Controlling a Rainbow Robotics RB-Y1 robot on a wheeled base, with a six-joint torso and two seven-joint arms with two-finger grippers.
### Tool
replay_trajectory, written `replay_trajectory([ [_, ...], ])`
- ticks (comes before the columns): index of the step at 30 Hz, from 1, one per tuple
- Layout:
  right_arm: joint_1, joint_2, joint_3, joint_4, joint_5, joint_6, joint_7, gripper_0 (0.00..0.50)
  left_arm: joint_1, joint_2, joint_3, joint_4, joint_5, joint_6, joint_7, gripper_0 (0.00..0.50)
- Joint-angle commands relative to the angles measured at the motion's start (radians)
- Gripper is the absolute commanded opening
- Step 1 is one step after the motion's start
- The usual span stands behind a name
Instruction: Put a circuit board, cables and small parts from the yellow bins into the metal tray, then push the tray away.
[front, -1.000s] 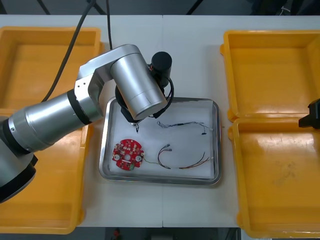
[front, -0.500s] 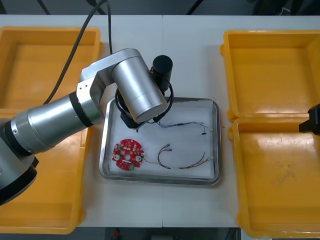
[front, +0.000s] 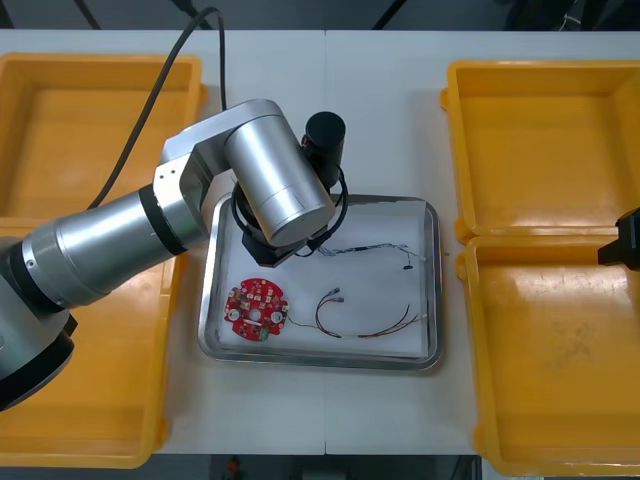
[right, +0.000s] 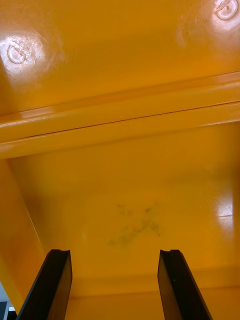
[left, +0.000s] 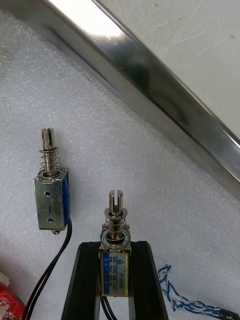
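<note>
Gripping one of two small metal parts (left: 116, 235), left pincer (left: 115, 248) hangs above tray (left: 150, 85).

Quick headcount

Four yellow bins (front: 80, 130) (front: 115, 405) (front: 540, 140) (front: 560, 360), one metal tray (front: 320, 358), one red circuit board (front: 256, 309), two small metal parts (left: 50, 201) (left: 115, 262), probably two cables (front: 365, 247) (front: 378, 331), though the thin wires are hard to separate.

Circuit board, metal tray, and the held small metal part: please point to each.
red circuit board (front: 256, 311): front view, centre.
metal tray (front: 320, 360): front view, near rim.
held small metal part (left: 115, 270): left wrist view, its body.
</note>
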Motion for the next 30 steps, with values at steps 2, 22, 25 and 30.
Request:
replay_trajectory([
  [2, 0.013, -0.039, -0.025, -0.031, -0.007, 0.003, 0.009, 0.5, 0.006, -0.022, -0.029, -0.016, 0.005, 0.006, 0.051, 0.0],
  [22, 0.013, -0.039, -0.025, -0.031, -0.007, 0.003, 0.009, 0.5, -0.007, 0.01, -0.029, -0.088, -0.001, 0.038, 0.058, 0.458],
  [25, 0.013, -0.039, -0.025, -0.031, -0.007, 0.003, 0.009, 0.5, -0.043, 0.053, -0.026, -0.149, 0.043, 0.087, 0.061, 0.496],
  [30, 0.013, -0.039, -0.025, -0.031, -0.007, 0.003, 0.009, 0.5, -0.126, 0.141, 0.057, -0.25, 0.169, 0.133, 0.056, 0.5],
])
